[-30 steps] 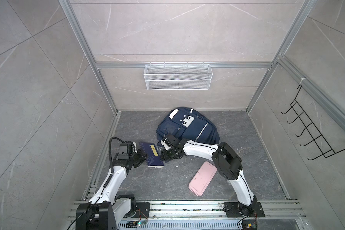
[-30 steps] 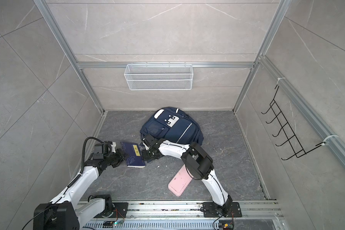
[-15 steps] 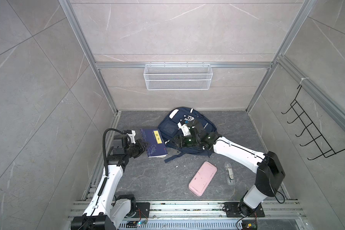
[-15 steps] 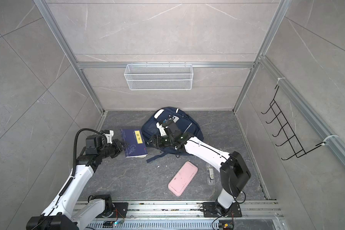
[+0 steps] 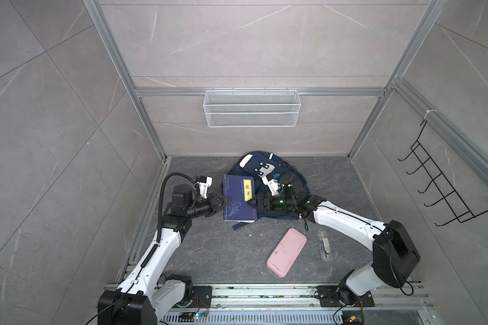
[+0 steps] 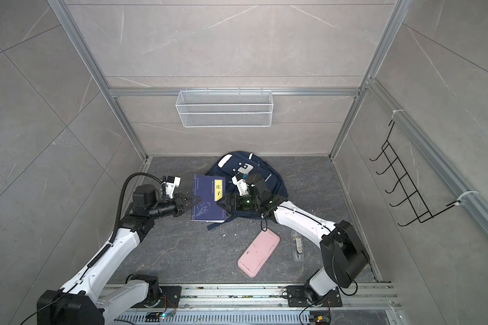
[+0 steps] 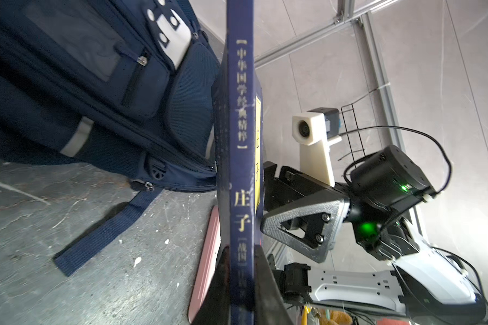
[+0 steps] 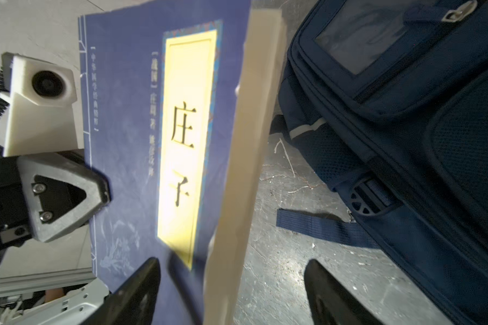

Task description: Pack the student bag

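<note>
Student bag (image 5: 235, 168) flat at the back of the grey surface (image 5: 209, 253), just behind both pincers. Left pincer (image 5: 228, 200) clamped on the spine of a navy book (image 5: 238, 206) with a yellow label, cover up, raised off the surface, overlapping the bag's left side. Right pincer (image 5: 251, 204) at the book's page edge, jaws wide apart with that edge between them, not closed on it. Below the book, a loose bag strap (image 5: 237, 226) on the surface. Nearer the rail, just in front of the bag, a pink oblong case (image 5: 286, 251), a small clear packet (image 5: 324, 244) just beside it. On the back wall, a white wire basket (image 5: 251, 108).
</note>
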`<state>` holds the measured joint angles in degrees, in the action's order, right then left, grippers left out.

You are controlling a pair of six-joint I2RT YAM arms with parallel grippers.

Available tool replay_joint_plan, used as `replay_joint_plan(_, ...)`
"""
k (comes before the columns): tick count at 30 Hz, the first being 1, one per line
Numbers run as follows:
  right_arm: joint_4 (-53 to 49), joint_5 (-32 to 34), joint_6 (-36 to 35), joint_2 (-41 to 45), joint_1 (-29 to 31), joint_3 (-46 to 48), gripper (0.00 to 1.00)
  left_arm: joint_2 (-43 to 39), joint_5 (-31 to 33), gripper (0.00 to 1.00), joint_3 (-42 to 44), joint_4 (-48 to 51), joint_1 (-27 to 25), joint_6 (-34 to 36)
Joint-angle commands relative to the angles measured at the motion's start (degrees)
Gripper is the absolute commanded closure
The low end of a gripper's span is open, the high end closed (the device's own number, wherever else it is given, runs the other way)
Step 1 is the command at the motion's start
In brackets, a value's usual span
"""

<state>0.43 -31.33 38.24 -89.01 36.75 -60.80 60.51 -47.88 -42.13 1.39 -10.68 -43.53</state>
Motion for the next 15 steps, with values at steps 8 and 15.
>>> replay_joint_plan(8, 18.8, -12.3, 10.4, 3.3, -3.8, 7.0, 0.19, 3.6, -7.8, 1.0, -2.1, -16.1, -3.3, -5.3)
replay_joint_plan(15, 41.0, -20.1, 25.4, 0.3, -6.9, 11.2, 0.25, 6.0, -7.9, 1.0, -0.9, -21.3, -3.4, -7.7)
